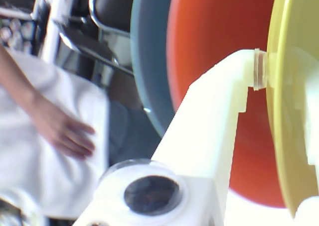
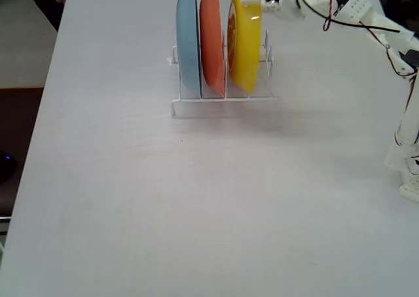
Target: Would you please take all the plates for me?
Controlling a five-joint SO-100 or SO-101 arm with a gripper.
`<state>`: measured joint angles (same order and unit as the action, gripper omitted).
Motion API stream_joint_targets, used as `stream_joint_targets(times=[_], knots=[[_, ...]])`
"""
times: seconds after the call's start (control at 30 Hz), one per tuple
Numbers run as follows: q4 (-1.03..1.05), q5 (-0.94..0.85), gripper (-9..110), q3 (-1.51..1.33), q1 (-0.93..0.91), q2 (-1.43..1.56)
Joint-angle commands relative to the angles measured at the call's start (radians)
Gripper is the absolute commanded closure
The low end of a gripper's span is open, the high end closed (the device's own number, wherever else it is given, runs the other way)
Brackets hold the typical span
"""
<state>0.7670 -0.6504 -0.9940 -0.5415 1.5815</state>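
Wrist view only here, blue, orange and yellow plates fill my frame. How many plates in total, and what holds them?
Observer: Three in the fixed view, left to right: blue plate, orange plate, yellow plate. They stand on edge in a white wire rack.
Operator: No fourth plate anywhere?
Observer: None shows in the rack or on the table.
Operator: Where am I on the yellow one?
Observer: The end effector is at its top rim. The arm comes in from the right of the fixed view.
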Motion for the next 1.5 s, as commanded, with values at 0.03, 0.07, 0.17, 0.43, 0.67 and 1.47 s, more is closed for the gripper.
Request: stream_joint_targets(times=[0.03,0.07,0.17,0.43,0.67,1.47], knots=[[0.112,0.023,102,0.261,-0.02,0.051],[0.137,0.029,102,0.293,-0.021,0.052],[0.161,0.057,102,0.322,-0.017,0.094],[0.181,0.106,102,0.324,0.052,0.247],[0.222,0.181,102,0.296,0.098,0.407],[-0.489,0.495,102,-0.31,0.761,0.551]])
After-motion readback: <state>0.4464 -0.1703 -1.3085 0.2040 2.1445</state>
